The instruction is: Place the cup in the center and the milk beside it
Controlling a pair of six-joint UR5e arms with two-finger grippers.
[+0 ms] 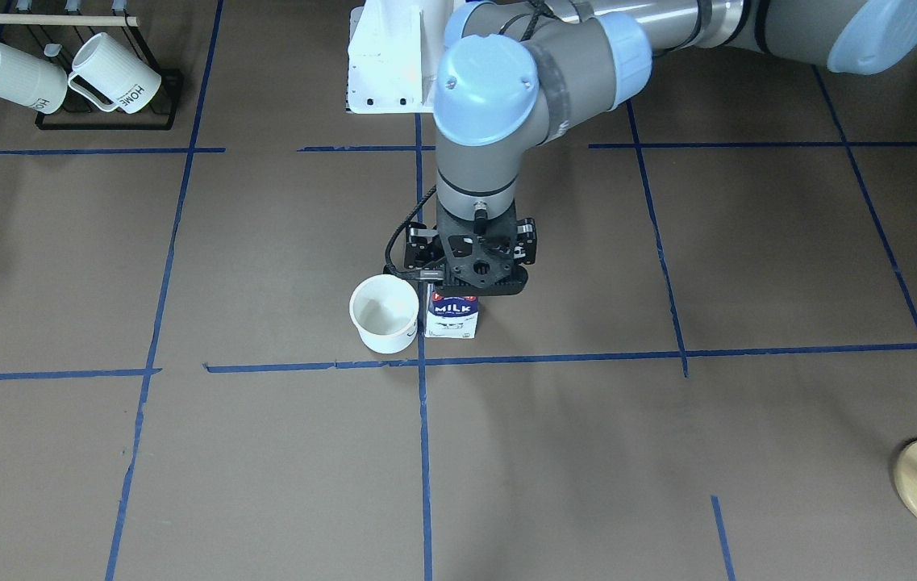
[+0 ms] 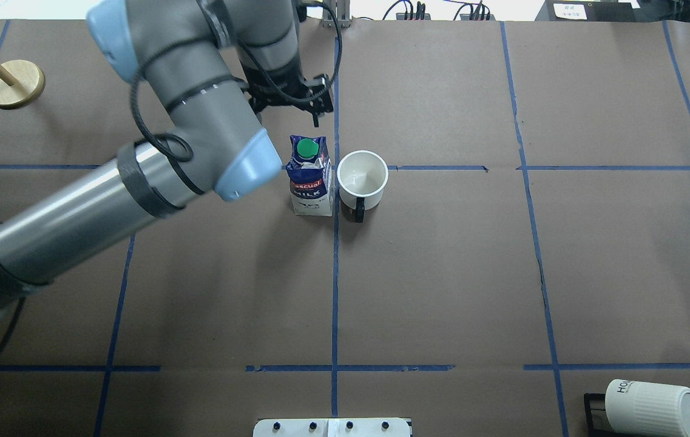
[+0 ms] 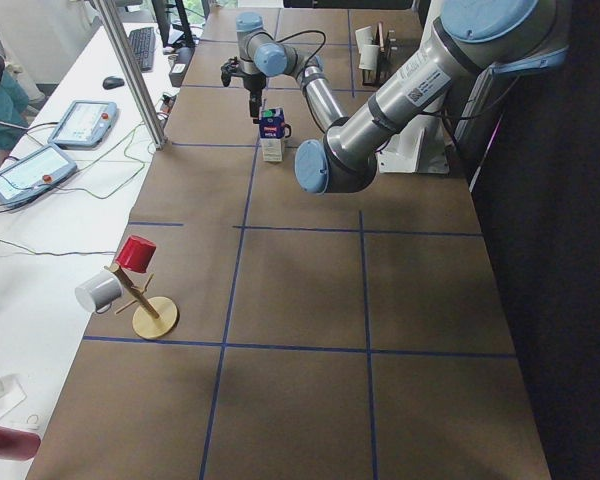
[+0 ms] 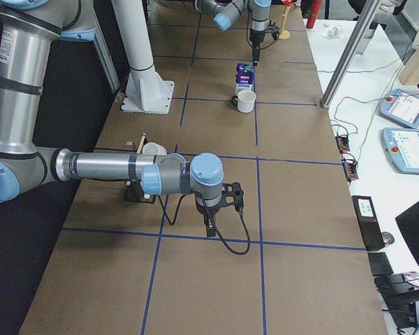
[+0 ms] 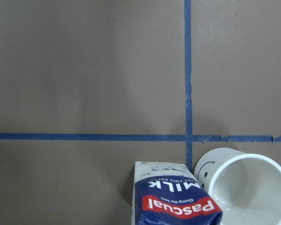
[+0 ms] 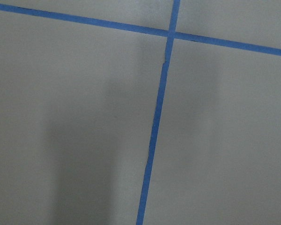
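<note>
White with a black handle, the cup (image 2: pixel 363 176) stands upright just at the tape crossing (image 2: pixel 335 168), in the corner to the robot's right; the milk (image 2: pixel 309 182) stands upright across the long line, just beside the cup; the left gripper (image 1: pixel 474 278) hangs above the carton without touching it, and its jaws are open; the right gripper (image 4: pixel 209 225) hangs well away from the crossing, and I cannot tell its jaw spread.

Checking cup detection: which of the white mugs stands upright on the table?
The smooth cup with the black handle, beside the milk carton. The two ribbed HOME mugs hang tilted on a black rack.
</note>
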